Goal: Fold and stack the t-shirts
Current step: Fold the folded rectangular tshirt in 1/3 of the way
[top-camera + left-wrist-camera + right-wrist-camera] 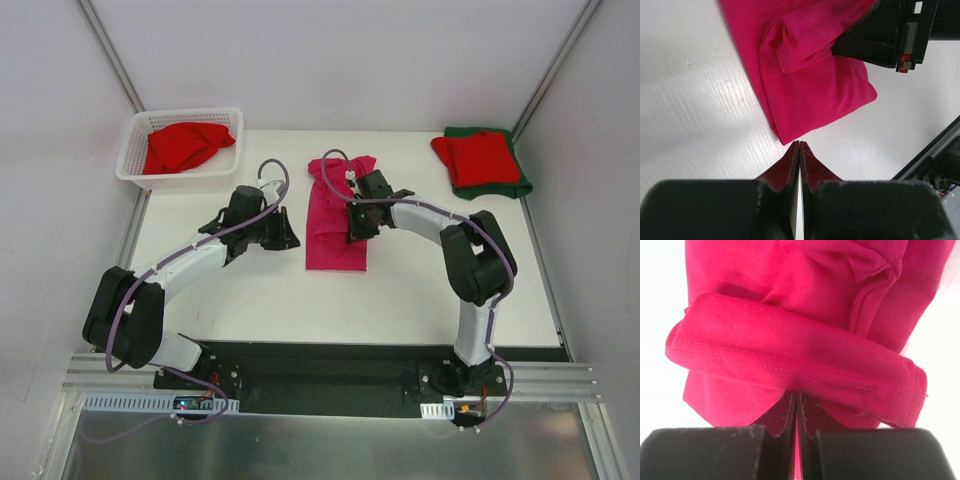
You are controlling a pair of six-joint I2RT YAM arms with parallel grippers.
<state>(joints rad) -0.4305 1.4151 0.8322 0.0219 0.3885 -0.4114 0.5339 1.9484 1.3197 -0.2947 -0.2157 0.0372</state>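
A magenta-pink t-shirt [335, 235] lies as a long narrow strip mid-table. My right gripper [352, 222] is shut on a rolled hem fold of it [790, 350], fingertips [796, 396] tucked under the fold; the left wrist view shows that fold [795, 45] lifted off the cloth below. My left gripper [289, 238] is shut and empty, its tips [799, 145] just off the shirt's near corner [790, 135]. A folded red t-shirt [476, 155] rests on a dark green one [505, 187] at the back right. Another red t-shirt [185, 145] lies crumpled in the basket.
The white lattice basket [133, 158] stands at the back left corner. Grey walls close in the table on both sides. The arms' black base rail [320, 375] runs along the near edge.
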